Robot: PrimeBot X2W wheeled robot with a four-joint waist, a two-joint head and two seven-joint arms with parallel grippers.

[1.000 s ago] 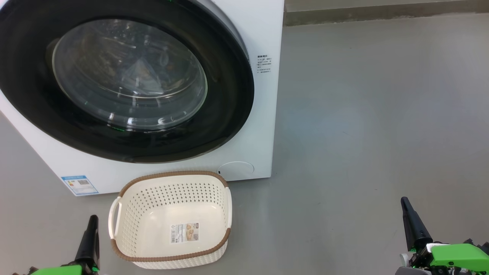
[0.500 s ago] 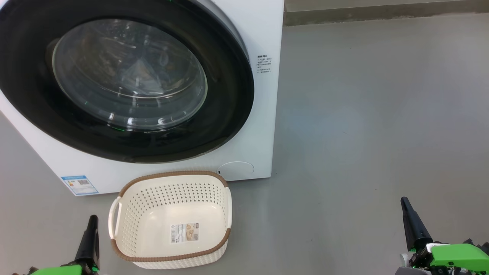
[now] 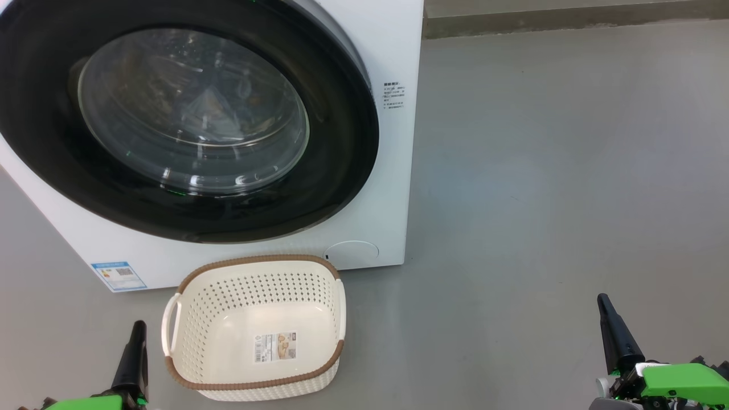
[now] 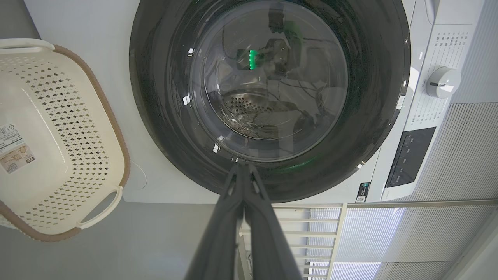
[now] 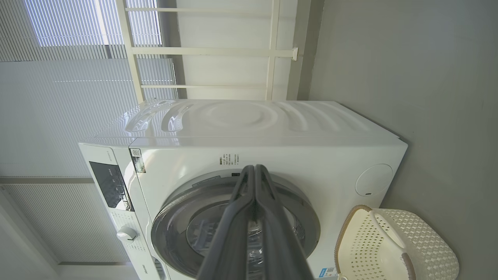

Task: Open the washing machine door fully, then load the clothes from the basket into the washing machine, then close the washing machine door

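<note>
With the washing machine door shut at upper left and the basket empty, the left gripper and right gripper, fingers together, seem finished.

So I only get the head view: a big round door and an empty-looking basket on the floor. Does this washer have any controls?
Observer: Yes. The left wrist view shows a white dial on the front, above the washing machine door.
Visitor: Any screen?
Observer: A dark panel sits next to that dial.
Visitor: And what's behind it all?
Observer: Behind the washing machine, the right wrist view shows a white railing and window blinds.
</note>
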